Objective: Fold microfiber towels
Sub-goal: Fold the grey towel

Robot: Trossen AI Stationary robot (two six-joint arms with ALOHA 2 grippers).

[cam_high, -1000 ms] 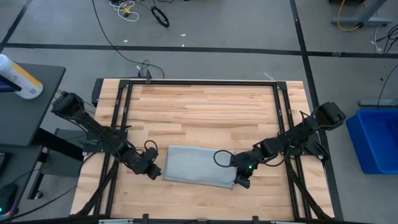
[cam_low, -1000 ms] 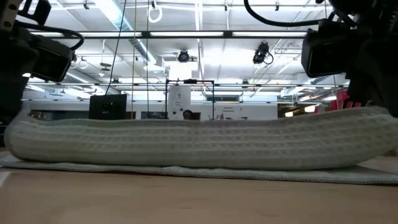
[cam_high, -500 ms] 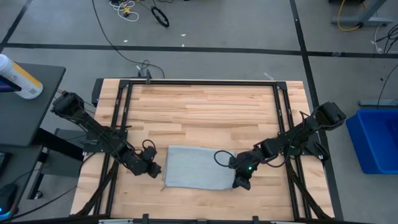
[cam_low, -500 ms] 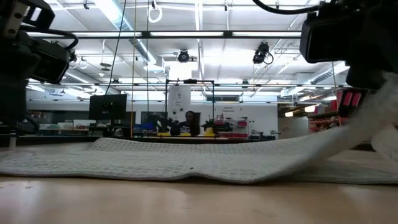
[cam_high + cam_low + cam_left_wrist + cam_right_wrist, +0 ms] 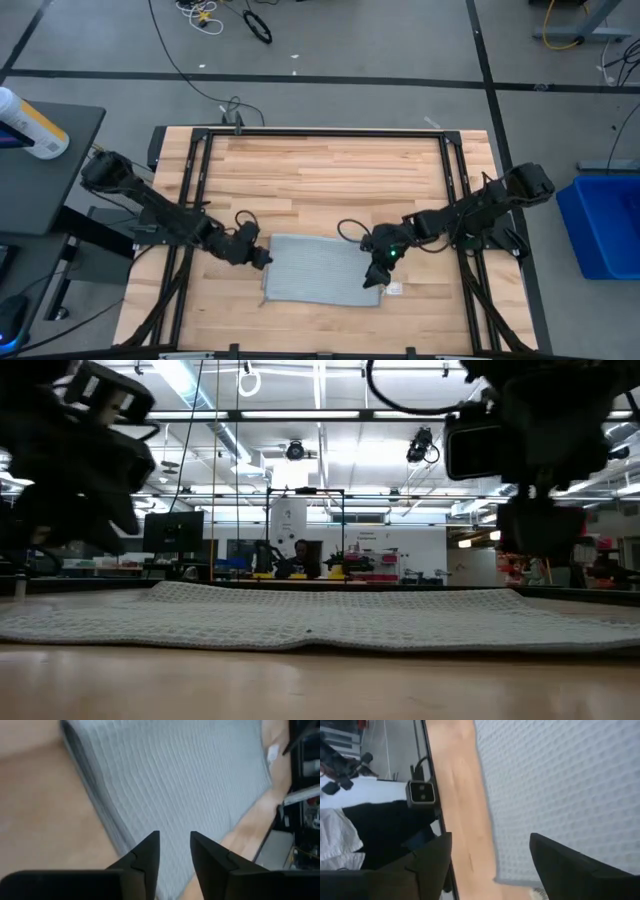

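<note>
- Your left gripper [image 5: 262,258] is hovering at the towel's [image 5: 322,270] left edge, jaws apart, gripping nothing.
- Your right gripper [image 5: 372,279] is hanging over its right edge, jaws spread wide, empty.
- The towel is lying flat on the surface [image 5: 330,180] between them.

The towel [image 5: 322,269] is laid flat on the counter [image 5: 330,170] in the lower centre of the high view. The left pincer [image 5: 262,257] is placed at its upper-left corner, the right pincer [image 5: 372,283] over its right edge.

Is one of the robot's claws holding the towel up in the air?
No, in the low view the towel lies flat on the table, with no part lifted.
</note>
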